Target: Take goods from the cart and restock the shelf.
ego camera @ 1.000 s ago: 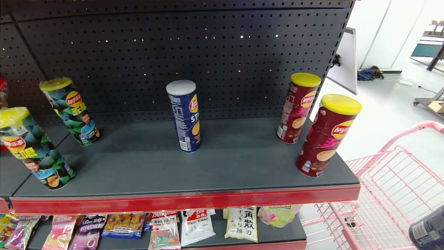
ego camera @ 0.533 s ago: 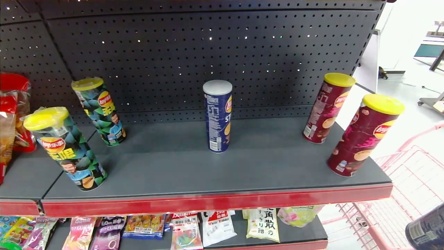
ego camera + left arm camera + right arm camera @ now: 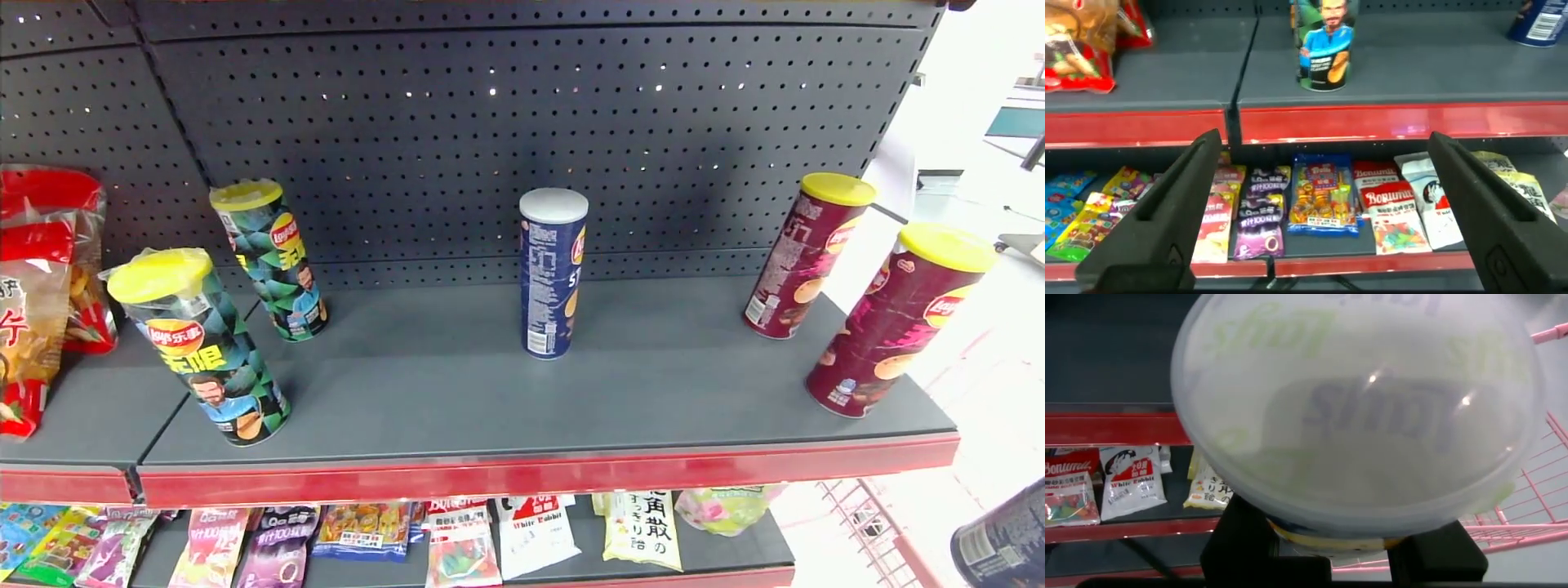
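Leftward swings the head camera: the whole shelf slides across the picture while its cans keep their spacing, so nothing on it has moved. The left gripper has its fingers apart and empty, level with the snack packets under the red lip. The front green can stands above and beyond those fingers. Farther right on the shelf come the blue can, then two maroon cans. The right gripper has its fingers clamped on the dark blue can, with the shelf edge ahead of them and the pink cart beside them. Such a can is likely light, stiff, slick-skinned and crushable, so a mid-body hold seems best.
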Robot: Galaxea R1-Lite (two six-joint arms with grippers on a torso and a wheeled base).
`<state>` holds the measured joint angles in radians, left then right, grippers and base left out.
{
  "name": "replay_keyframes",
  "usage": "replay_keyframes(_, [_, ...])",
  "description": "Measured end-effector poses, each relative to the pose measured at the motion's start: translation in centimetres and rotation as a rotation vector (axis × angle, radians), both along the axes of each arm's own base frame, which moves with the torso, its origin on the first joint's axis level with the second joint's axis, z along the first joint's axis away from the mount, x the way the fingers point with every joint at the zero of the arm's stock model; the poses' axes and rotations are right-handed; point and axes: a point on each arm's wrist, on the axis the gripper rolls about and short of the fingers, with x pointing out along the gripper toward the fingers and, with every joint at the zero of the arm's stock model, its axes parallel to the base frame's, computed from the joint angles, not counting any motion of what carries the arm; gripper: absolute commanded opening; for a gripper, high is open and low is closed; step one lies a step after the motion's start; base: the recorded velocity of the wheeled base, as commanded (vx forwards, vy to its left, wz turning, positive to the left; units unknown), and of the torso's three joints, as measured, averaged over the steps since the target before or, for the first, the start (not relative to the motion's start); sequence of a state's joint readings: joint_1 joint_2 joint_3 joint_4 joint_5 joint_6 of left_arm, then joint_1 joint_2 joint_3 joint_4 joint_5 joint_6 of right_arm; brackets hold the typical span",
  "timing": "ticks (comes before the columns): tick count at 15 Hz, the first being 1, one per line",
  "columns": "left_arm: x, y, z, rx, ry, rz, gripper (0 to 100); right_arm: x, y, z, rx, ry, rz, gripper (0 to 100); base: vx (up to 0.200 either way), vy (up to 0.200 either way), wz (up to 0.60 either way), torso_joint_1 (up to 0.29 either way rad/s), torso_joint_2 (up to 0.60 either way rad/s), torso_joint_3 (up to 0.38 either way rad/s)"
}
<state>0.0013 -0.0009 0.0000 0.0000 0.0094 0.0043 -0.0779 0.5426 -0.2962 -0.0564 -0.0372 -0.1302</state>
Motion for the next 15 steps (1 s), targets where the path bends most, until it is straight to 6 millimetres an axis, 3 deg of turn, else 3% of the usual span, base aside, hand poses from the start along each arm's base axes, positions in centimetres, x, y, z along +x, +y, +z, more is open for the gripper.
replay_keyframes(7, [0.0, 0.0, 0.0, 0.0, 0.0, 0.001, 100, -0.2, 0.01, -0.22, -0.002, 0.002, -0.001, 0, 0.0, 0.0, 0.0, 0.0, 0.0, 0.0])
replay_keyframes(10, [0.0, -0.01, 0.0, 0.0, 0.0, 0.001, 100, -0.21, 0.01, -0.23, -0.002, 0.002, -0.001, 0, 0.2, 0.0, 0.0, -0.007, 0.0, 0.002])
replay_keyframes(15, [0.0, 0.0, 0.0, 0.0, 0.0, 0.0, 100, -0.36, 0.04, -0.44, -0.009, 0.001, 0.005, 0, 0.0, 0.0, 0.0, 0.0, 0.0, 0.0])
